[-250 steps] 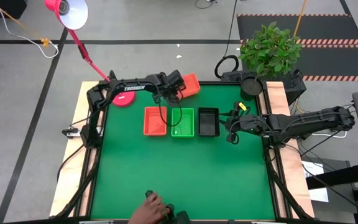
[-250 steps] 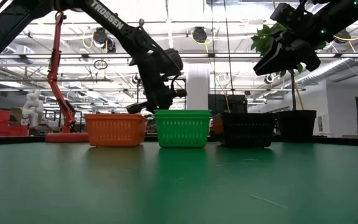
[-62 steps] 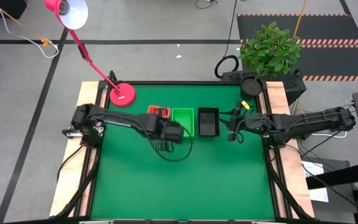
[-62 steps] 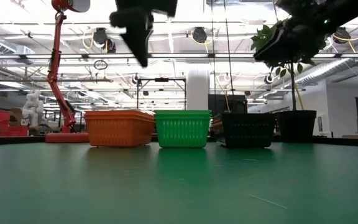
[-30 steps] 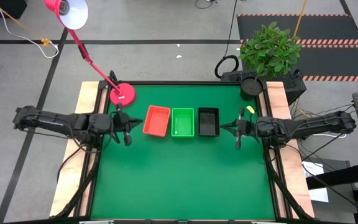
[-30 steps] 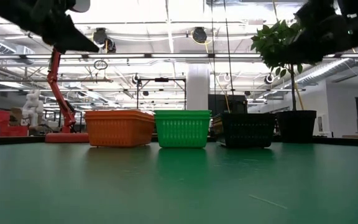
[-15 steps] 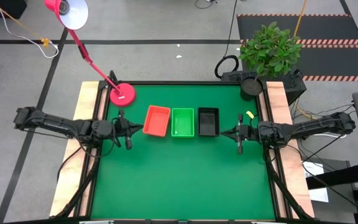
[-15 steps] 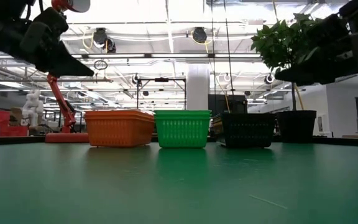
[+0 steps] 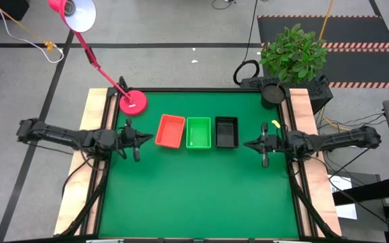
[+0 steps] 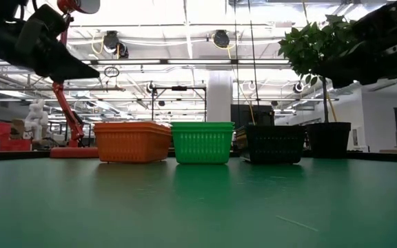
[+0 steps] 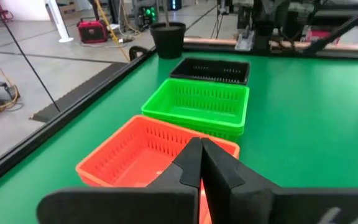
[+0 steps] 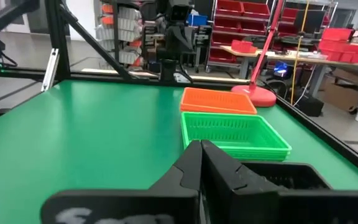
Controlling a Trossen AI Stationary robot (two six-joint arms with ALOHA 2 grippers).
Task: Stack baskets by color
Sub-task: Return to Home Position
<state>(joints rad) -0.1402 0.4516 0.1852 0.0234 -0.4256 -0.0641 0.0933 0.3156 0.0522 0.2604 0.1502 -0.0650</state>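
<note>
My left jaws hang at the 9 o'clock edge of the counter, tips pressed together with nothing between them. My right jaws hang at the 3 o'clock edge, closed and empty in the same way. Both point inward at the row of baskets, well apart from it.

The baskets lie a little toward 12 o'clock from the counter's centre, sorted into three piles side by side: the orange stack at 11 o'clock, the green stack at 12 and the black stack at 1. Green and black sit square to each other. The orange pile is turned slightly askew, with one corner just beside the green. The pink lamp base stands near the orange pile, toward 10 o'clock.

By colour the sorting looks finished, so I judge that all that remains is settling both arms at rest.

If a pile needed nudging, I would expect these baskets to be very light and somewhat springy, because the thin slotted walls should flex under a pinch. The rolled rim looks like the stiffest part. I would take hold at the middle of a long wall, one tip inside and one outside, squeezing gently. Nested plastic may cling or slip apart — lifting by the top rim might bring up only the top basket.
</note>
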